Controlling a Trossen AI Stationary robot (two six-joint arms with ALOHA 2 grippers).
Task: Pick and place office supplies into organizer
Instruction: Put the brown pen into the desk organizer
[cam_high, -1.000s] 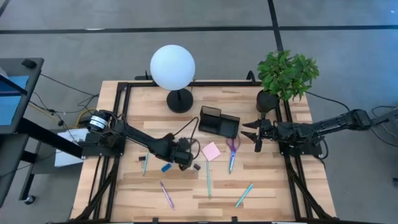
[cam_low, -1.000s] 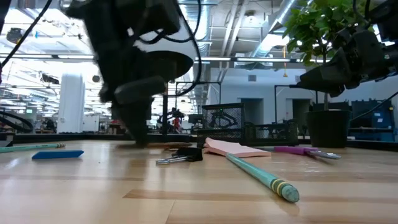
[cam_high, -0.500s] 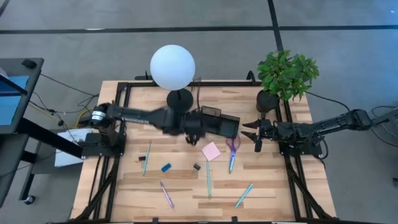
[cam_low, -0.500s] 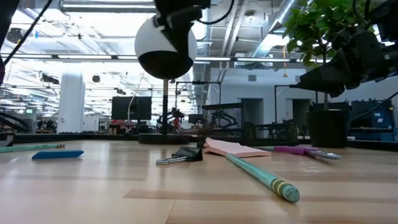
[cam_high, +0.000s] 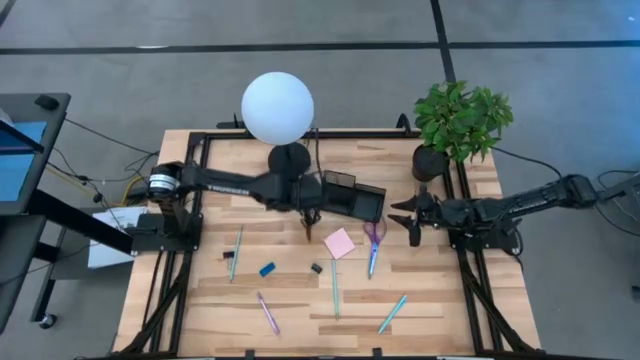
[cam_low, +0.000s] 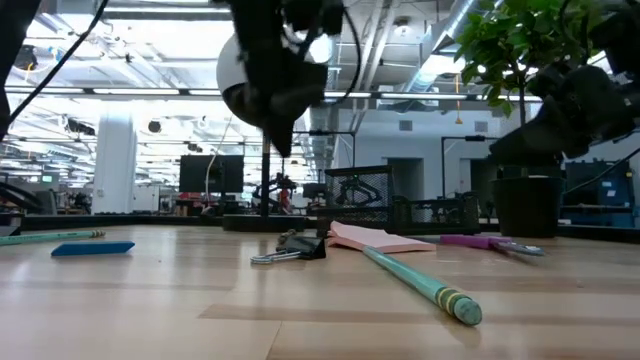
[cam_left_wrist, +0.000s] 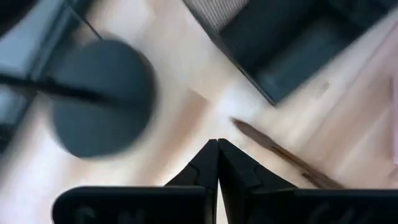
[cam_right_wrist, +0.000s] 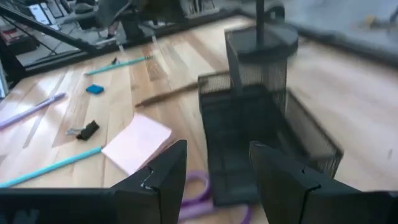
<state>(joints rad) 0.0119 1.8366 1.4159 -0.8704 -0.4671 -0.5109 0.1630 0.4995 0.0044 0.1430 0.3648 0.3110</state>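
Note:
My left gripper hangs shut above the table beside the black mesh organizer, its fingertips closed on nothing I can see. A brown pencil lies flat on the wood under it. My right gripper hovers open to the right of the organizer, near the purple-handled scissors. The pink sticky pad, black clip, blue block, teal pens and a purple pen all lie flat on the table.
A globe lamp stands on its round black base at the far side, just left of the organizer. A potted plant sits at the far right corner. Black frame rails run along the table's edges. Bare wood shows near the front edge.
My left gripper has risen from the table's middle, beside the clip and blue block, and swung toward the far edge to the organizer's left end. It carries nothing visible, and the clip, block and pens lie where they were.

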